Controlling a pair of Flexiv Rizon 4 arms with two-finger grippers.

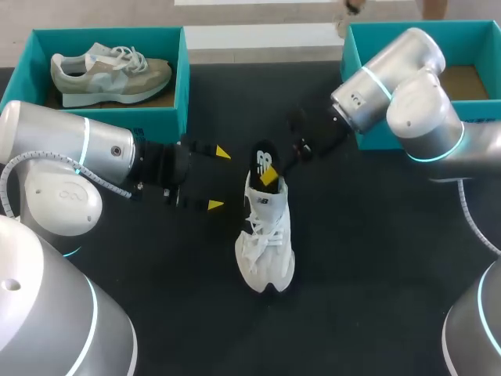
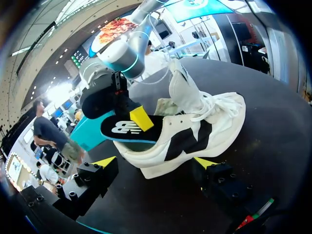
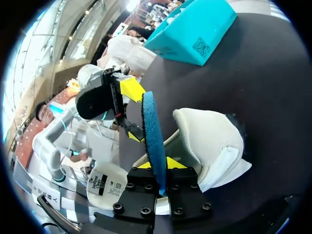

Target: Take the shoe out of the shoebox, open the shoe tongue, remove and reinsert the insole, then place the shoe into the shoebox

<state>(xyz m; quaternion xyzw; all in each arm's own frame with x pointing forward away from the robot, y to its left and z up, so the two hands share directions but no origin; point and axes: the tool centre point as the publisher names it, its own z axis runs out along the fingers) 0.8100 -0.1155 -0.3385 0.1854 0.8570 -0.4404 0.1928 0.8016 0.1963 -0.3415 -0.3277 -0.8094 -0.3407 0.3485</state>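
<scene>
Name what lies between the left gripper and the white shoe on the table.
Nothing lies there. In the head view, only a bare stretch of black table separates the open left gripper from the white shoe.

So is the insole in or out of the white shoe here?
Partly out: the insole sticks out of the shoe at the heel opening, pinched by the right end effector, its front end inside.

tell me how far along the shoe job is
Done: the white shoe is out on the table, tongue lifted. In hand: the right gripper is shut on the insole, which sits partly in the shoe's opening; going out or in, I cannot tell. The left gripper is open beside it. Left: seat the insole, put the shoe in the shoebox.
</scene>
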